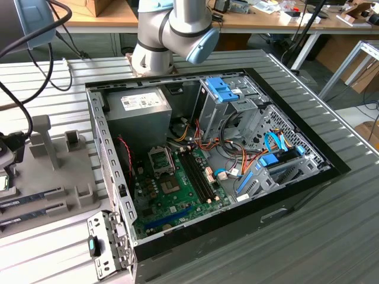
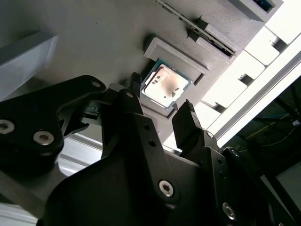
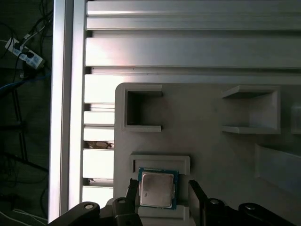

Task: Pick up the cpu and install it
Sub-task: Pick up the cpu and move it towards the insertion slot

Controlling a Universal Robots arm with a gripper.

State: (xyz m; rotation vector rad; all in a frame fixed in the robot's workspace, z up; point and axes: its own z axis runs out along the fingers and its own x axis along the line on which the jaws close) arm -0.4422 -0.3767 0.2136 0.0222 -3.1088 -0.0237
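Gripper (image 2: 162, 93) open, empty, straddling cpu (image 3: 158, 189) seated in tray (image 3: 202, 155). A sound grasp needs jaws centred, square to its edges.

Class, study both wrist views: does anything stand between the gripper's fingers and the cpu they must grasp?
Nothing visible does. In both wrist views the gripper hangs open over the cpu, one finger off each side with bare gaps between. The grey holder's raised wall borders another edge, outside the fingers' line.
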